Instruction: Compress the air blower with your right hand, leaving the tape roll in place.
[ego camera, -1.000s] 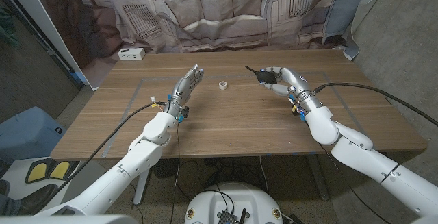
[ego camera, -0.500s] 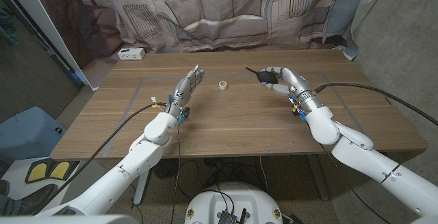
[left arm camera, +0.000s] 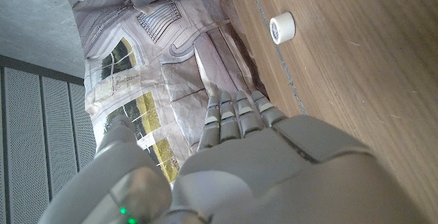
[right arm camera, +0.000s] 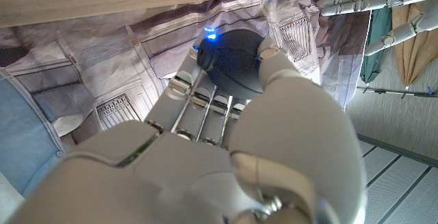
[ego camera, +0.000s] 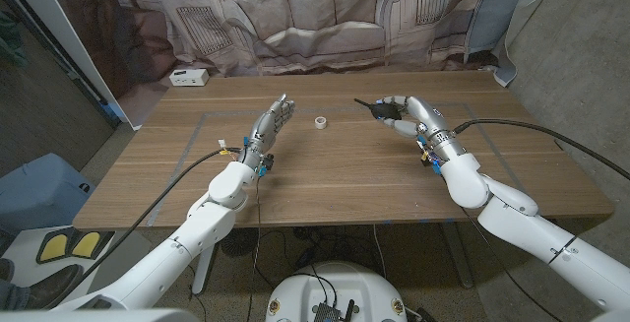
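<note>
R hand [ego camera: 406,113] held air blower [ego camera: 380,110].

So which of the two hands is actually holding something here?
The right hand: its fingers wrap the black air blower. The left hand stands with fingers extended, holding nothing.

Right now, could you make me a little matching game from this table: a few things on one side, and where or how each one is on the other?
Things:
1. blower
2. tape roll
3. left hand
4. white box

States:
A. near the table's far left corner
B. gripped by the right hand
C. holding nothing, fingers straight
D. lying free on the table between the two hands

Pairs: 1-B, 2-D, 3-C, 4-A
</note>
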Controlling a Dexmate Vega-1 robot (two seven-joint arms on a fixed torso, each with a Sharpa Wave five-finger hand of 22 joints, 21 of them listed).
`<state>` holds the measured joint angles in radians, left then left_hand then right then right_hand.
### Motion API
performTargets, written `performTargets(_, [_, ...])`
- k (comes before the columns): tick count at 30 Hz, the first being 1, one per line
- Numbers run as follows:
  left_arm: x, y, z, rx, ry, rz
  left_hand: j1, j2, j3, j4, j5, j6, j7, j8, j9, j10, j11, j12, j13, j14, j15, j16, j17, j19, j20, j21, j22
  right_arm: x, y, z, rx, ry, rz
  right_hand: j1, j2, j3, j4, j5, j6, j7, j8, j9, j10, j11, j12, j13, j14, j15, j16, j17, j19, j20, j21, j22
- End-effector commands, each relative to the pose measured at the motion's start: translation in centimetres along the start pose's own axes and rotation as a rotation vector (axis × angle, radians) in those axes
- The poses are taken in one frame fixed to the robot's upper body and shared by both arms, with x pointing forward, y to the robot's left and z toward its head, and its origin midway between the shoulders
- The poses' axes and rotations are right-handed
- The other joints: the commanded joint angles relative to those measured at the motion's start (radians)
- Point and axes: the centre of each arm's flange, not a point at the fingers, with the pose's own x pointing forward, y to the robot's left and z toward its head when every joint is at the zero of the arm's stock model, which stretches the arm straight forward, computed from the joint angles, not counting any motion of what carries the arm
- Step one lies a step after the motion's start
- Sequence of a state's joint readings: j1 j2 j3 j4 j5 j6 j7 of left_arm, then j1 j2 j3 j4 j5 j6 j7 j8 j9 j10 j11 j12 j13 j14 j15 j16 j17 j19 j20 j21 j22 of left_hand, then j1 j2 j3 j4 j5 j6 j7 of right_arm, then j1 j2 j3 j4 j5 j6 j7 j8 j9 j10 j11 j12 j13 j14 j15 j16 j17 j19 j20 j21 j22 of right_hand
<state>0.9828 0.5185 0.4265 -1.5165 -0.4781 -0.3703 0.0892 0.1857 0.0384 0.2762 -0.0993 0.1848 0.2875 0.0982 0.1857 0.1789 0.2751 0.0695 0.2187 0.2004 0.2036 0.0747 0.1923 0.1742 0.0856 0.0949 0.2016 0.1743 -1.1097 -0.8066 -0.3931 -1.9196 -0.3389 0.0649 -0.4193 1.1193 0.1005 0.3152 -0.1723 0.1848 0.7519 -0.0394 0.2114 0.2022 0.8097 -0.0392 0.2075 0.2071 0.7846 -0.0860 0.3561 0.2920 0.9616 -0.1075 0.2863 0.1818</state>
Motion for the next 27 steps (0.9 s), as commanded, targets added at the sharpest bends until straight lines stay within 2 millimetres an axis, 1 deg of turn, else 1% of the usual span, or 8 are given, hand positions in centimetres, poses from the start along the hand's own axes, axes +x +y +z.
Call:
performTargets(1, [-0.06,-0.10,-0.12,-0.003,0.001,0.000,0.004,0.009,0.003,-0.006,0.000,0.012,-0.001,0.006,0.005,0.006,0.004,0.000,0.003,0.008,0.002,-0.003,0.006,0.008,0.004,-0.004,0.004,-0.04,-0.03,-0.07,0.011,-0.004,-0.015,0.023,0.007,0.012,0.000,0.005,0.019,0.003,0.013,0.006,0.015,-0.001,0.007,0.001,0.023,-0.065,0.008,0.000,0.010,-0.006,0.010,0.002])
performTargets(4, [-0.07,-0.12,-0.20,-0.005,0.003,0.000,0.004,0.009,0.003,-0.006,0.000,0.012,-0.002,0.006,0.005,0.005,0.003,0.000,0.003,0.008,0.001,-0.003,0.006,0.007,0.004,-0.004,0.004,-0.05,0.01,-0.12,0.014,-0.002,-0.016,0.026,0.014,0.015,0.003,0.006,0.025,0.002,0.014,0.006,0.019,0.000,0.008,0.001,0.029,-0.069,0.008,-0.001,0.014,-0.009,0.012,0.002])
performTargets(8, [0.01,-0.17,-0.26,-0.008,0.003,-0.002,0.004,0.009,0.003,-0.006,0.000,0.012,-0.001,0.007,0.005,0.006,0.003,0.000,0.003,0.008,0.002,-0.003,0.006,0.007,0.005,-0.004,0.004,-0.04,0.02,-0.20,0.022,-0.002,-0.018,0.030,0.019,0.018,0.005,0.007,0.034,-0.002,0.017,0.006,0.029,-0.006,0.011,0.001,0.042,-0.071,0.010,-0.002,0.022,-0.010,0.016,0.003])
performTargets(12, [0.14,-0.19,-0.25,-0.009,0.001,-0.003,0.004,0.009,0.003,-0.006,0.000,0.012,-0.001,0.006,0.005,0.006,0.003,0.000,0.003,0.008,0.003,-0.003,0.006,0.007,0.005,-0.004,0.005,-0.02,0.02,-0.22,0.026,-0.002,-0.025,0.033,0.027,0.022,0.009,0.007,0.047,0.000,0.020,0.006,0.049,-0.005,0.016,0.001,0.061,-0.076,0.013,-0.006,0.034,-0.013,0.022,0.004])
performTargets(18, [0.30,-0.26,-0.17,-0.005,0.001,-0.008,0.004,0.009,0.003,-0.007,0.000,0.012,0.000,0.006,0.005,0.005,0.001,-0.001,0.003,0.009,0.002,-0.003,0.006,0.006,0.005,-0.005,0.004,0.02,-0.06,-0.27,0.033,-0.002,-0.028,0.035,0.036,0.027,0.013,0.008,0.061,0.000,0.024,0.006,0.057,-0.004,0.017,0.001,0.076,-0.078,0.012,-0.010,0.043,-0.016,0.027,0.004])
performTargets(27, [0.34,-0.23,-0.06,-0.004,-0.004,-0.004,0.003,0.010,0.003,-0.007,0.000,0.013,0.000,0.007,0.005,0.005,0.004,-0.001,0.003,0.009,0.002,-0.003,0.006,0.007,0.004,-0.004,0.005,0.04,-0.03,-0.43,0.044,-0.003,-0.038,0.052,0.053,0.041,0.010,0.011,0.071,0.000,0.025,0.005,0.072,0.004,0.018,0.001,0.087,-0.081,0.009,-0.013,0.050,-0.019,0.032,0.005])
